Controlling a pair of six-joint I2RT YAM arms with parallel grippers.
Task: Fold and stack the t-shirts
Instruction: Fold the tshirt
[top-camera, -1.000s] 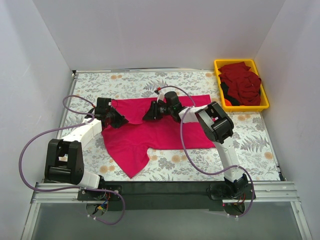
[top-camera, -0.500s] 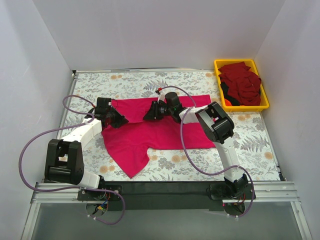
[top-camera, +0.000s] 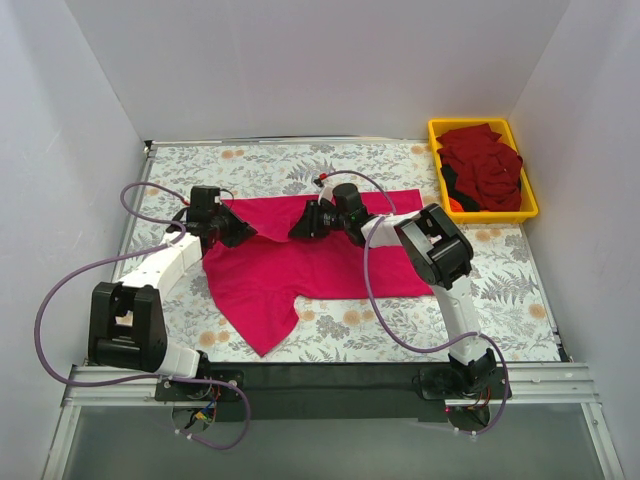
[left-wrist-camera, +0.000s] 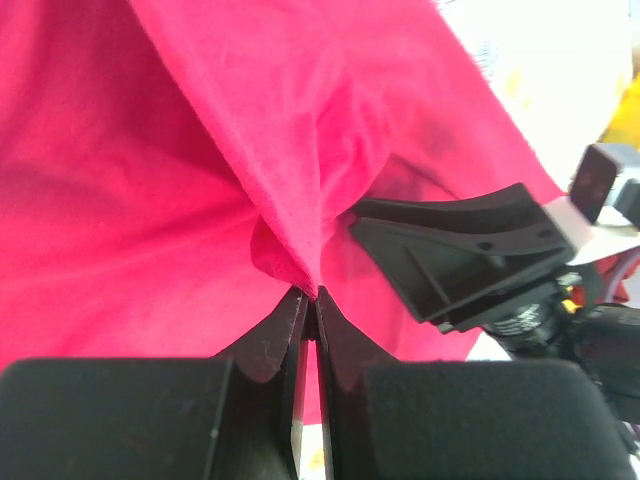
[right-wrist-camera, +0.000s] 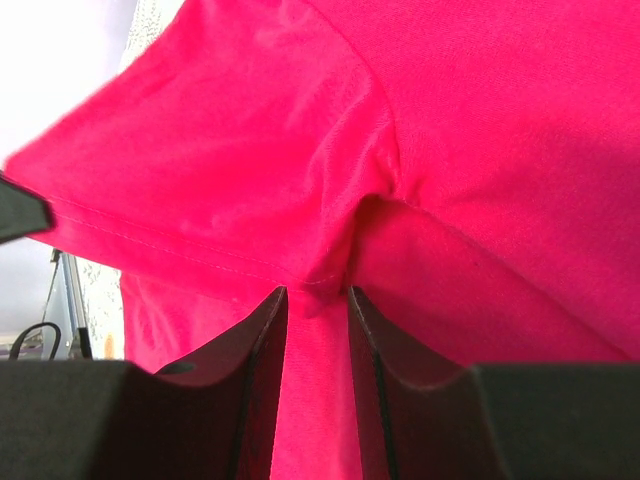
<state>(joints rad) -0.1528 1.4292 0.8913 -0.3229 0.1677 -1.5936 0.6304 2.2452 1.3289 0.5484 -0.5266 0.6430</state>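
Note:
A bright magenta-pink t-shirt (top-camera: 320, 268) lies spread across the middle of the table, with one sleeve trailing toward the near edge. My left gripper (top-camera: 238, 228) is shut on a pinch of its cloth left of the middle, in front of the far edge. In the left wrist view (left-wrist-camera: 312, 296) the cloth (left-wrist-camera: 150, 200) rises in a peak from the jaws. My right gripper (top-camera: 302, 227) is part open around a hemmed fold of the shirt (right-wrist-camera: 480, 150) near the middle, in front of the far edge; the wrist view (right-wrist-camera: 317, 296) shows it. The darker crimson shirts (top-camera: 482, 165) lie piled in the bin.
A yellow plastic bin (top-camera: 532, 200) stands at the far right corner of the flower-patterned table (top-camera: 400, 320). White walls close in the left, back and right sides. The right gripper's black body (left-wrist-camera: 460, 255) shows close beside the left one in the left wrist view.
The left gripper has moved a little toward the back of the table, carrying the pinched cloth of the pink shirt with it. It stays shut; the right one stays part open.

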